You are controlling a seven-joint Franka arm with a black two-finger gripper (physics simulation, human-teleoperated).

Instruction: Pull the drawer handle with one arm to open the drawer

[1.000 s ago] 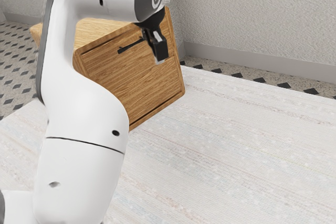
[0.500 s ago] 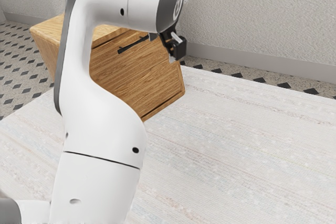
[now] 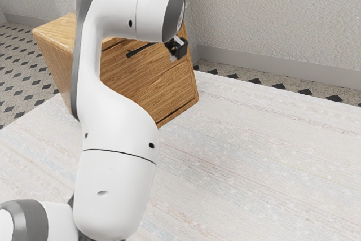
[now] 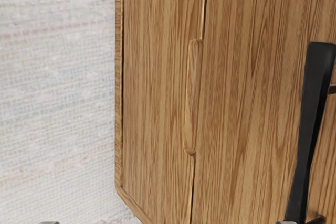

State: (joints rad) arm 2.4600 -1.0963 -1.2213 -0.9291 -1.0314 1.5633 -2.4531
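From where I stand, the tiled floor (image 3: pixel 22 66) runs along the exterior view's left. Next to it is the wooden cabinet (image 3: pixel 146 88), resting at the far corner of the pale woven surface (image 3: pixel 271 150) and turned at an angle. The white arm (image 3: pixel 113 139) rises in front of the cabinet and hides part of it.

The drawer handle (image 3: pixel 140 50) is a slim black bar high on the drawer (image 4: pixel 247 103) front, standing a little proud of the wood. To its right, at the cabinet's upper corner, the black hand (image 3: pixel 179 48) hangs close to the front. I cannot tell from here whether it is spread or pressed together. It looks near the bar but not on it, and the wrist view has the bar off to one side rather than in line with the hand.

The bar looks rigid and smooth, so a pinch could slide along it. I would take it around its middle, so the pull runs straight out from the front. The drawer looks like solid oak, so I expect some weight and drag. The seams look tight, so the drawer appears closed.
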